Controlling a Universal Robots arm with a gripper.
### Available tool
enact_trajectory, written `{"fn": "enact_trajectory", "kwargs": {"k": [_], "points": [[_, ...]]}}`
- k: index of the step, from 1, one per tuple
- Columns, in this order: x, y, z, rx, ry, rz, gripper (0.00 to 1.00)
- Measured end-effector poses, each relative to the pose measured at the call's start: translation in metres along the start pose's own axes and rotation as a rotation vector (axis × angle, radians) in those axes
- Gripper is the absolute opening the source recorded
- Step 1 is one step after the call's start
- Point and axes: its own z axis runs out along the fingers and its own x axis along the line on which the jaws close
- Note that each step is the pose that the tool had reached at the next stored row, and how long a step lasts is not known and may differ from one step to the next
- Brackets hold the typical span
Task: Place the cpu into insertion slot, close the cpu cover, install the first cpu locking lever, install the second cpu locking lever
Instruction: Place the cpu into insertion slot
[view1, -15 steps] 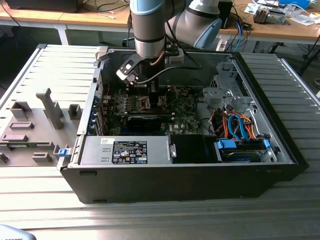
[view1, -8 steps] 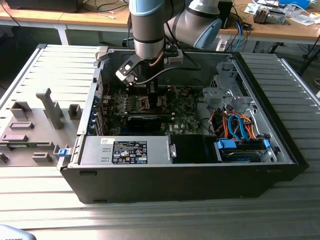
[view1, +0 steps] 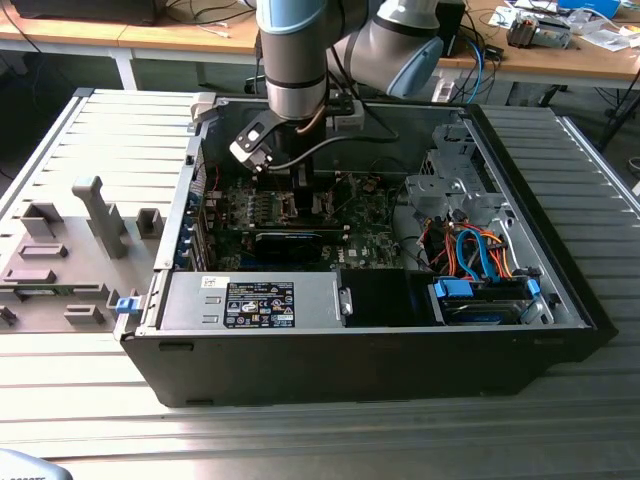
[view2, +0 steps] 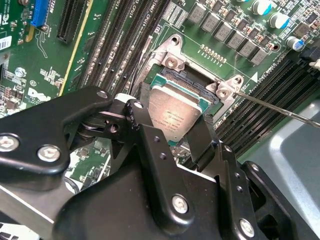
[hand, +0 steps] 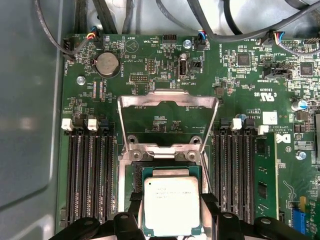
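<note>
The cpu (hand: 172, 205) is held metal top up between the two fingers of the tool (view2: 173, 119), directly over the insertion slot (view2: 191, 80). Whether it is fully seated or just above the contacts cannot be told. Tool state: partly closed, fingers (view2: 204, 135) bearing on two opposite cpu edges, nothing else gripped. The cpu cover (hand: 168, 100) stands swung open beyond the slot, its frame clear of the chip. A thin lever rod (view2: 280, 107) lies released beside the socket, crossing above the memory slots (view2: 255, 127). The assy sits inside the open computer case (view1: 380, 370) on the ridged worktop (view1: 300, 440).

Risks (est.):
- cpu skewed or offset w/ respect to the slot rim: bent contacts, or chip resting on the rim
- release w/ one finger dragging an edge: chip lifts or tilts out of pos.
- cover dropping early: strikes the fingers or the chip corner
</note>
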Motion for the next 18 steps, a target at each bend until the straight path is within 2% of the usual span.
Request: {"fn": "enact_trajectory", "kwargs": {"k": [18], "points": [[0.0028,-0.0005,0.0055,0.0001,-0.0002,0.001,0.55]]}}
